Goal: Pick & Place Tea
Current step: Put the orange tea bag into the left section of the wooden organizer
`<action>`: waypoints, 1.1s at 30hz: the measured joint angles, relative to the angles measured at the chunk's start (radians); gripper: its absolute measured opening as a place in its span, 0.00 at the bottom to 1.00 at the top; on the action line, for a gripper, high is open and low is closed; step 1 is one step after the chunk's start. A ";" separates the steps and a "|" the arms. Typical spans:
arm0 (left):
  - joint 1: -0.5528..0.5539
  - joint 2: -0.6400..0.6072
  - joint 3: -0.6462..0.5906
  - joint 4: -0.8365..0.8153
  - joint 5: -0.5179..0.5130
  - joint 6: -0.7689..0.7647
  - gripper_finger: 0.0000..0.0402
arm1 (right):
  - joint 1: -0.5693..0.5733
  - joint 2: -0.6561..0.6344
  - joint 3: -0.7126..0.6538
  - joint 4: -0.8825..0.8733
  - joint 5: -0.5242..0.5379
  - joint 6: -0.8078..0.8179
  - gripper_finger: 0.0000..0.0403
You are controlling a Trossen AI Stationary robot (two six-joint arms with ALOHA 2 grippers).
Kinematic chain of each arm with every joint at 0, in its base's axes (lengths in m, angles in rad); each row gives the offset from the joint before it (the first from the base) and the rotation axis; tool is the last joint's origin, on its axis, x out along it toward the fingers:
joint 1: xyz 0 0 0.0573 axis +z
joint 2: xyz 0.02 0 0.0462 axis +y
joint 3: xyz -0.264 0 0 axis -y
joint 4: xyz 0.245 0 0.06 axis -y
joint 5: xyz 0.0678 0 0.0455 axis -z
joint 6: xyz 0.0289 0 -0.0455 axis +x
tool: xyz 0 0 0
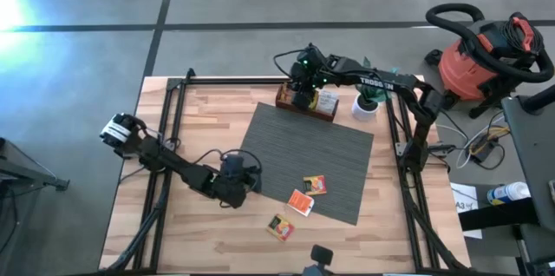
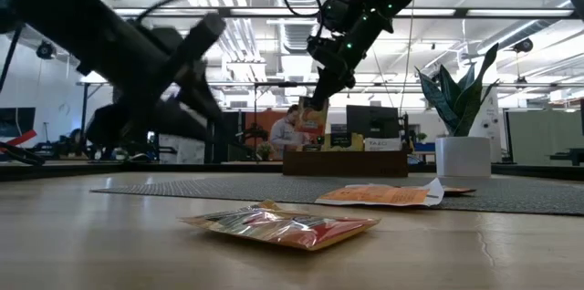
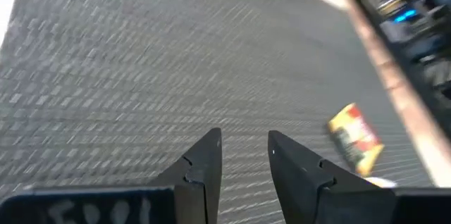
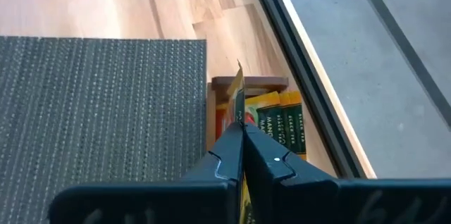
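Note:
My right gripper (image 1: 302,88) hovers over the left end of the long wooden tray (image 1: 286,102) at the mat's far edge, shut on a yellow tea sachet (image 4: 238,90) seen edge-on. Several tea sachets (image 4: 278,122) stand upright in the tray. Three more tea sachets (image 1: 315,185) (image 1: 301,201) (image 1: 280,226) lie flat, two on the grey ribbed mat (image 1: 303,150) and one on the wood in front of it. My left gripper (image 3: 245,146) is open above the mat's left part, with nothing between its fingers; one flat sachet (image 3: 356,139) lies ahead of it. My right gripper pinches the yellow sachet flat between its two fingers, and the sachet's free edge (image 4: 237,83) sticks out past the fingertips. The fingers slant down from above. In the low view the sachet (image 2: 312,115) hangs over the tray's left end, clear of it.
A white pot with a green plant (image 1: 366,107) stands just right of the tray. Black frame rails (image 1: 173,128) run along the table's left, right and far sides. A red shop vacuum (image 1: 481,59) stands on the floor beyond the table's far right corner.

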 joint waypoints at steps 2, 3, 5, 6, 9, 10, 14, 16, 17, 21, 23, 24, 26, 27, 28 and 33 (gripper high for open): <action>0.003 0.017 -0.001 -0.027 0.030 -0.038 0.27 | 0.000 0.003 0.000 0.008 0.004 0.000 0.02; 0.003 0.024 -0.002 -0.042 0.041 -0.058 0.27 | 0.000 0.004 0.000 0.017 0.007 0.000 0.02; 0.003 0.039 -0.002 -0.055 0.054 -0.097 0.27 | 0.001 0.004 0.000 0.045 0.007 0.000 0.02; 0.003 0.043 -0.002 -0.059 0.066 -0.111 0.27 | 0.001 0.004 0.000 0.058 0.007 0.000 0.02; 0.003 0.061 -0.002 -0.061 0.124 -0.142 0.27 | -0.001 0.004 0.000 0.078 0.008 -0.003 0.02; 0.002 0.066 -0.002 -0.062 0.145 -0.150 0.27 | -0.002 0.004 0.000 0.080 0.008 -0.004 0.02; -0.009 0.085 -0.002 -0.053 0.192 -0.205 0.27 | -0.010 0.004 0.000 0.068 0.007 -0.027 0.02; -0.022 0.094 0.003 -0.046 0.195 -0.232 0.27 | -0.017 0.004 -0.002 0.061 0.007 -0.031 0.02; -0.028 0.098 0.008 -0.043 0.196 -0.244 0.27 | -0.021 0.004 -0.004 0.059 0.006 -0.031 0.02; -0.058 0.110 0.045 -0.043 0.220 -0.255 0.27 | -0.039 0.004 -0.009 0.049 -0.015 -0.031 0.02; -0.071 0.113 0.066 -0.045 0.228 -0.254 0.27 | -0.049 0.004 -0.010 0.045 -0.059 -0.030 0.02; -0.078 0.114 0.075 -0.044 0.229 -0.254 0.27 | -0.051 0.004 -0.011 0.045 -0.082 -0.030 0.02; -0.087 0.113 0.083 -0.044 0.228 -0.254 0.27 | -0.052 0.004 -0.014 0.042 -0.103 -0.029 0.02; -0.089 0.112 0.084 -0.047 0.226 -0.255 0.27 | -0.053 0.004 -0.015 0.042 -0.105 -0.029 0.02; -0.091 0.112 0.085 -0.048 0.224 -0.256 0.27 | -0.053 0.004 -0.017 0.042 -0.106 -0.030 0.02; -0.092 0.111 0.097 -0.046 0.166 -0.261 0.27 | -0.055 0.004 -0.038 0.049 -0.106 -0.058 0.02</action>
